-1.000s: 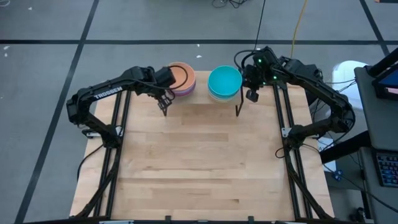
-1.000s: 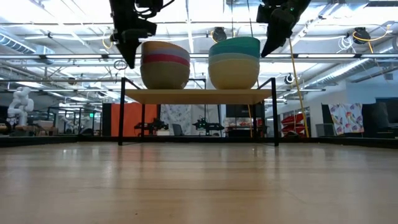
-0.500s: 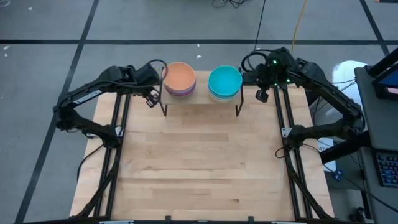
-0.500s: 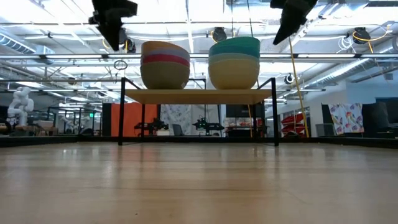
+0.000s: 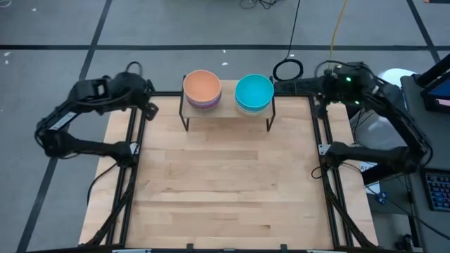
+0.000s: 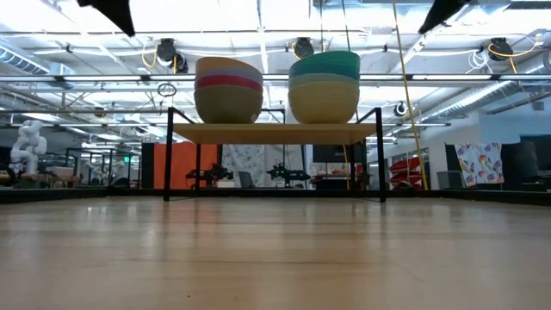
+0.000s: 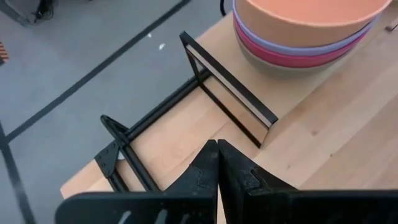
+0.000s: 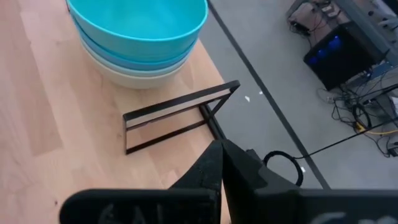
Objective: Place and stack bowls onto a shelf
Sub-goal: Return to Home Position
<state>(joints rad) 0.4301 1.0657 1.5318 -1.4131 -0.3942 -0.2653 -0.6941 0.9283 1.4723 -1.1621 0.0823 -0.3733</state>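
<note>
The shelf (image 5: 226,116) stands at the table's far edge on its thin black legs. Two stacks of bowls rest on its plank. The left stack (image 5: 202,89) has an orange bowl on top, with lavender, magenta and olive-grey ones (image 7: 298,37) below. The right stack (image 5: 254,93) has cyan-blue bowls over a pale one (image 8: 140,37). My left gripper (image 5: 150,107) is shut and empty, up off the shelf's left end (image 7: 227,93). My right gripper (image 5: 317,107) is shut and empty, up off the shelf's right end (image 8: 180,109). In the low view both show only as dark tips, the left gripper (image 6: 116,13) and the right gripper (image 6: 439,12).
Bare wooden tabletop (image 5: 225,190) lies in front of the shelf. Black frame rails run along the left side (image 5: 130,176) and the right side (image 5: 327,176). A black cable loop (image 5: 287,69) lies on the floor behind the table. Equipment stands at the right (image 5: 429,91).
Both grippers have drawn back from the bowl stacks and risen. The left has gone toward the table's left edge and the right toward its right edge. Both have stayed shut. The stacks and the shelf have not moved.
</note>
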